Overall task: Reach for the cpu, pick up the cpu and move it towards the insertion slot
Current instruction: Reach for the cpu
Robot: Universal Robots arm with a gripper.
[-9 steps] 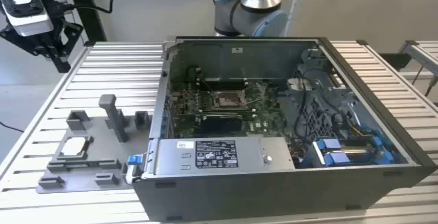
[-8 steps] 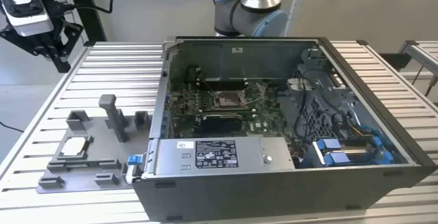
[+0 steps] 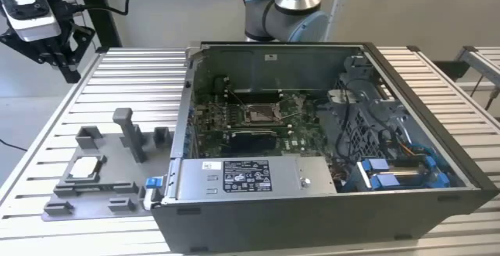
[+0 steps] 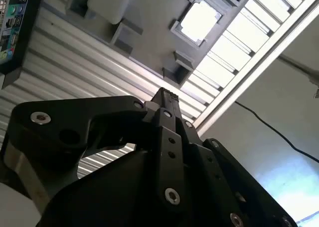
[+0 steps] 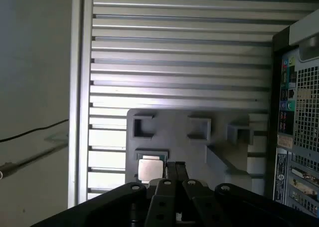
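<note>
The cpu [image 3: 86, 167] is a small pale square lying in a recess of the grey fixture plate [image 3: 129, 194], at the exterior view's left. Both wrist views also catch the cpu [image 4: 200, 20] [image 5: 149, 168] seated in its frame. My gripper [image 3: 67, 68] hangs high over the table's far left corner, well apart from the chip, and its black fingers [image 5: 175, 170] are pressed together with nothing between them. The insertion slot [image 3: 262, 113] is a silver-framed socket on the green motherboard inside the open computer case.
The open computer case [image 3: 328, 209] takes up the middle and right of the slatted aluminium table [image 3: 133, 74]. Grey upright blocks [image 3: 125, 127] rise from the fixture plate. A drive cage with blue clips [image 3: 390, 174] sits inside the case at its right.
</note>
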